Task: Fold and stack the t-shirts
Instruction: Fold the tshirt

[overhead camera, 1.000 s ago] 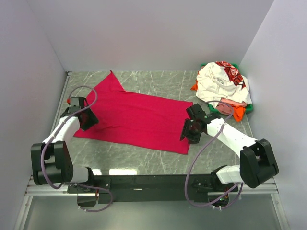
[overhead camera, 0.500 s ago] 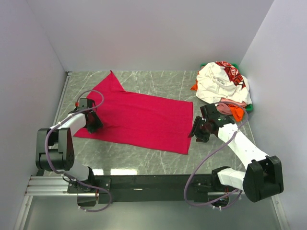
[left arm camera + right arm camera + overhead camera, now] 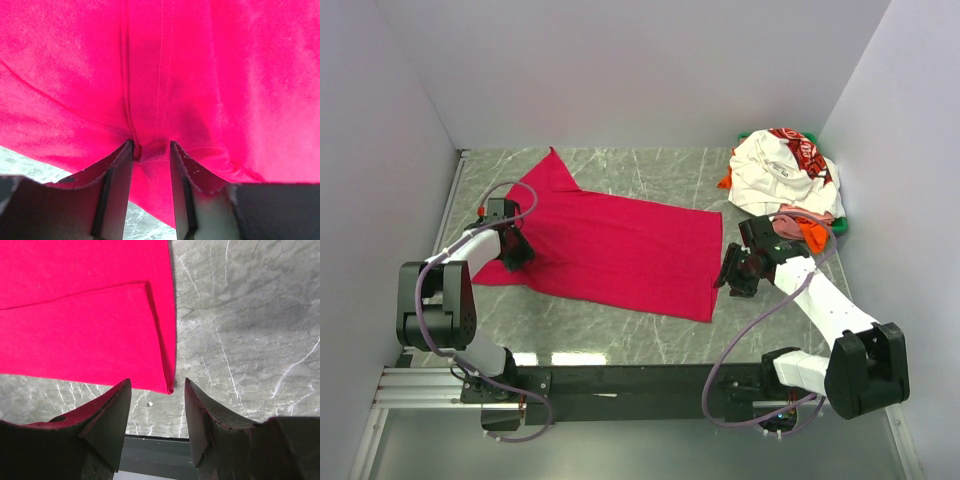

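You're starting the fold: your left tool is closing on the plain crimson cloth t-shirt's near-left part. Your right tool hangs wide above its near-right corner. Lower it and grip there.

Grey marble table, plain walls, black bar.
Veined grey marble top, glossy towards the near edge. Pale walls close the far, left and right edges. Black mounting bar runs along the near edge, silver rail at its left end.
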`<state>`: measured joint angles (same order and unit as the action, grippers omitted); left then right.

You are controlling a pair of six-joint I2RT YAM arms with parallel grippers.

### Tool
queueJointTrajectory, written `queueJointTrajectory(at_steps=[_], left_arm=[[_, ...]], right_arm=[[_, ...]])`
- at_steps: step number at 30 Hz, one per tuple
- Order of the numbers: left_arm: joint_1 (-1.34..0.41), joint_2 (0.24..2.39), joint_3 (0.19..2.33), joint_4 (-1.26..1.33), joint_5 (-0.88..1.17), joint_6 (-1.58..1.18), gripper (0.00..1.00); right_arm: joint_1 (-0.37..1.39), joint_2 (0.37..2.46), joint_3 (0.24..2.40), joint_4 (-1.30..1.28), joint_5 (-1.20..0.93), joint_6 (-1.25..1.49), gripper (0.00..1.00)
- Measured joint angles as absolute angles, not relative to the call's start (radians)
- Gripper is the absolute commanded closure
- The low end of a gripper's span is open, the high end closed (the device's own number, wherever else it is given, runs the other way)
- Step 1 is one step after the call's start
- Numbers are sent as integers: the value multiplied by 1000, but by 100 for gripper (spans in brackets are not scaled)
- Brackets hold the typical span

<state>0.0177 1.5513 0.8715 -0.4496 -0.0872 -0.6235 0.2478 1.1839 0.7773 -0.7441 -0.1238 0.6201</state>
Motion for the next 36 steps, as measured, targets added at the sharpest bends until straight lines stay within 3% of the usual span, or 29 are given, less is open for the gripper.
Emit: queueJointTrajectory(at_steps=[11, 14, 18, 24, 31, 34, 36], left_arm=[[18, 1551, 878, -477, -87, -625, 64], [18, 1551, 878, -480, -88, -630, 80], [18, 1551, 883, -486, -88, -633, 88], [18, 1551, 904, -504, -84, -639, 77], [18, 1551, 921, -521, -84, -644, 76], [18, 1551, 921, -526, -83, -644, 83], [18, 1551, 921, -529, -83, -648, 97]], right_arm=[[244, 1214, 778, -744, -125, 603, 46], [243, 1222, 778, -744, -125, 599, 46], [241, 1230, 778, -745, -125, 589, 46], [237, 1234, 781, -749, -125, 577, 46], [226, 1253, 794, -755, -125, 561, 46], [223, 1271, 812, -756, -125, 554, 46], [222, 1282, 825, -755, -125, 551, 46]])
